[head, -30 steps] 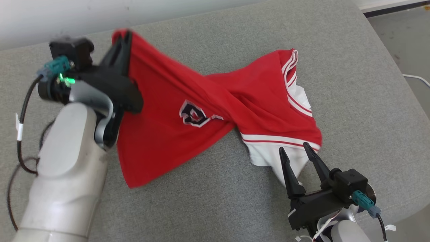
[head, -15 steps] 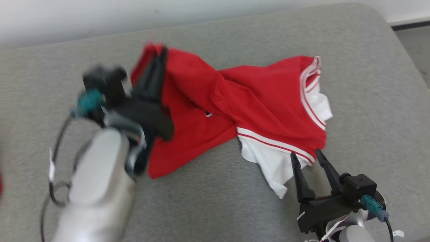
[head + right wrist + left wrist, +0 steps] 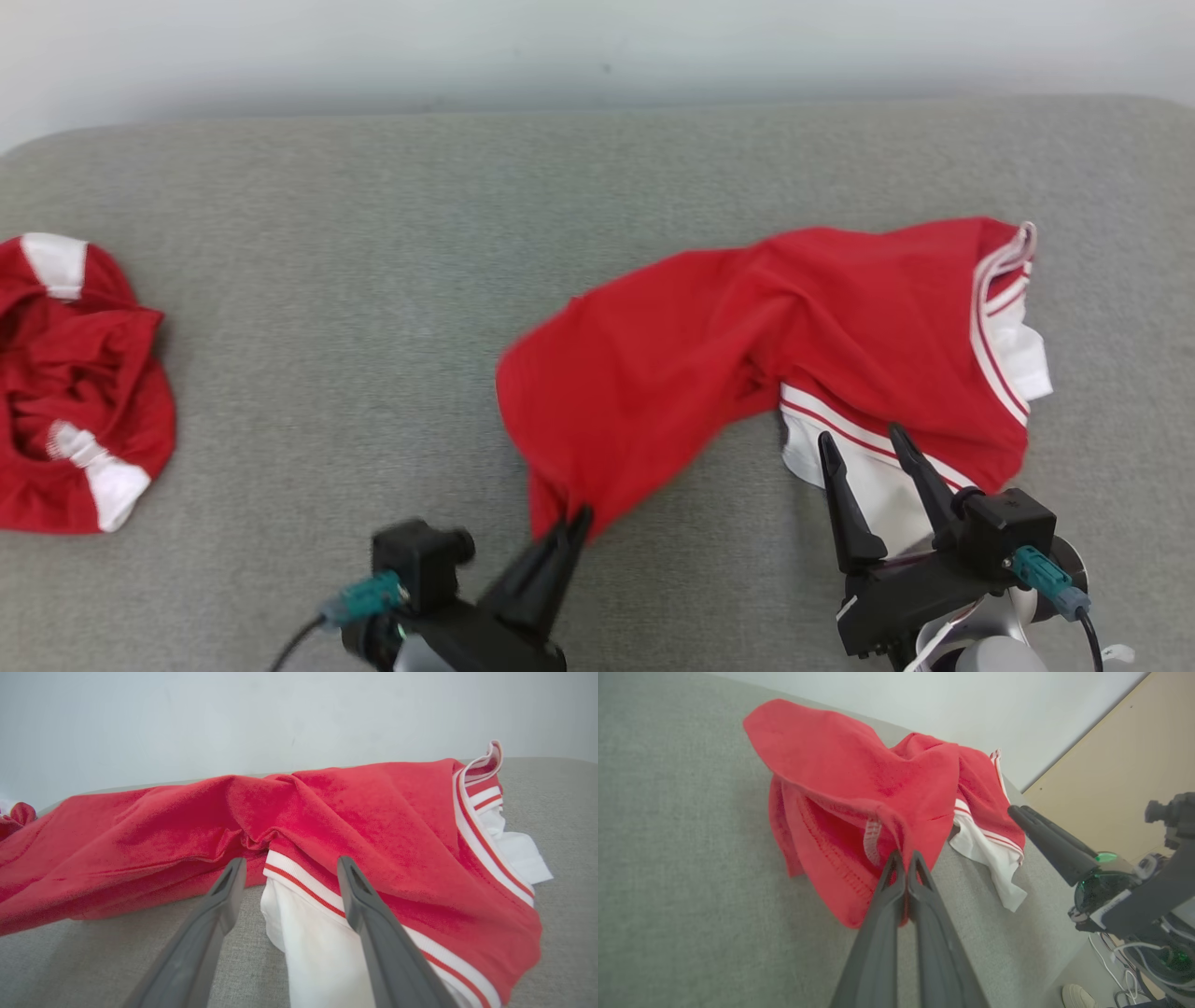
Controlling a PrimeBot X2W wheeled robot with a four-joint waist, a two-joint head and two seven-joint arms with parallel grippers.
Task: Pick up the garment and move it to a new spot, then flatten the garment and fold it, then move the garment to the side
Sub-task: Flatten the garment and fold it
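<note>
Pinching garment hem, left gripper now drawn back, right gripper spread wide, empty

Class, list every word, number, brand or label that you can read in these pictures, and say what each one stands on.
No text can be read.
The garment shows plain red cloth and white stripes, with no lettering in view.
The tag inside its hem is too small and blurred to read.
The other garment, at the left of the head view, shows no lettering either.
</note>
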